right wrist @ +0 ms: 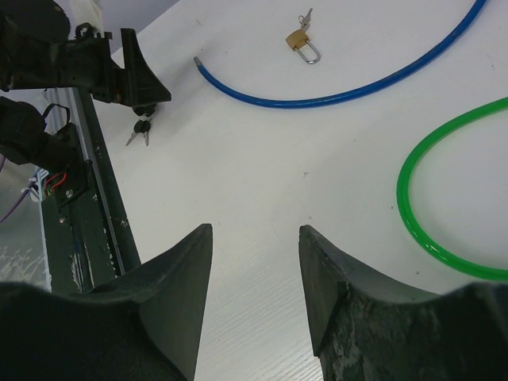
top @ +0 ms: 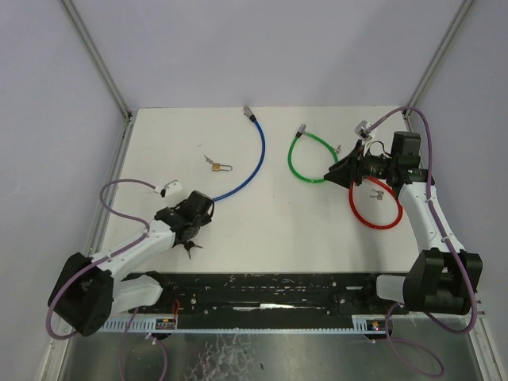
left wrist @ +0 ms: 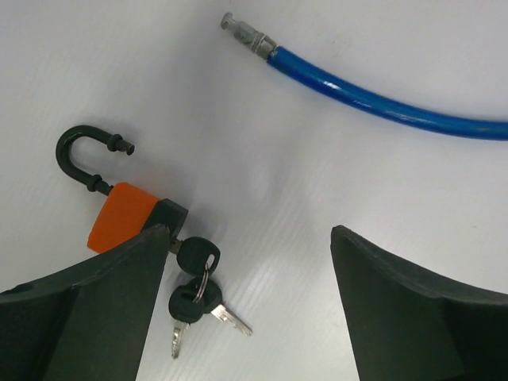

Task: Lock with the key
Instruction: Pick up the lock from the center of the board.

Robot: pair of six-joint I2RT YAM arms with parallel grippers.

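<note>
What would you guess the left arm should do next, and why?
Probably shift the left gripper sideways over the orange padlock. Its jaws stand open and empty, and the padlock, shackle open, key at its base, lies beside one finger, not between them.

table (top: 262, 230): everything below lies on it
near padlock (left wrist: 127, 214): front left, keys (left wrist: 198, 298) touching it
far padlock (top: 220, 167): behind the near padlock, left of centre
left cable (top: 260, 155): right of the far padlock, one end near the near padlock
middle cable (top: 290, 163): right of the left cable
right cable (top: 373, 224): right of the middle cable, nearer the front
</note>
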